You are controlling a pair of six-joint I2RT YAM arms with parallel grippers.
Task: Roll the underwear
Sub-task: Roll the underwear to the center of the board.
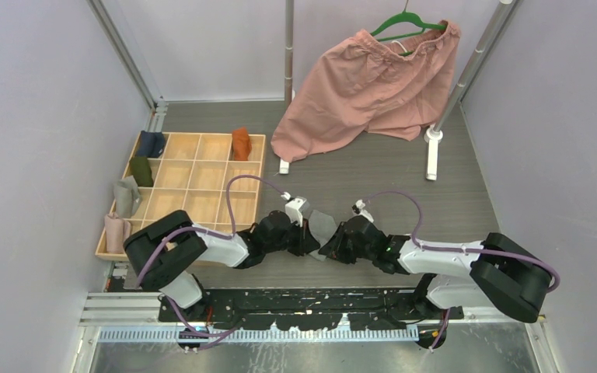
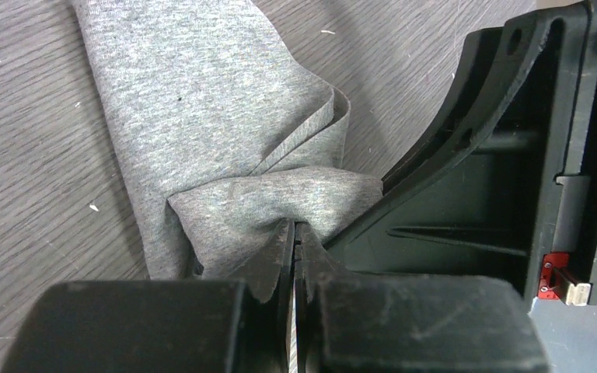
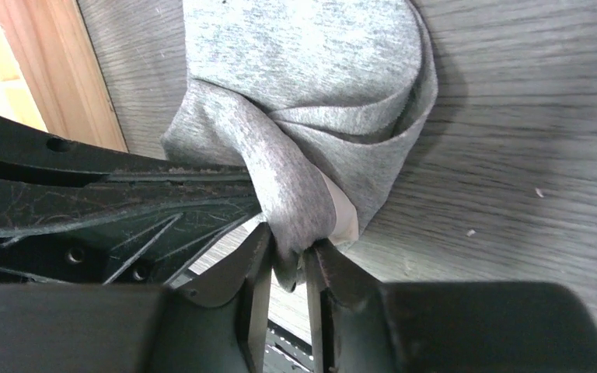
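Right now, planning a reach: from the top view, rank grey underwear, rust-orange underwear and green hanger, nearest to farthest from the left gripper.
1. grey underwear, centre, in its jaws.
2. rust-orange underwear, wooden tray, left.
3. green hanger, far back.

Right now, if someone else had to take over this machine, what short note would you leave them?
Left gripper: shut on a fold of the grey underwear.
Right gripper: jaws barely apart around another fold; grip unclear.
Grey pair: bunched on the table between the arms, not rolled.
Rust-orange underwear: bundled in the wooden tray's far right compartment.
To do: finish rolling the grey pair.
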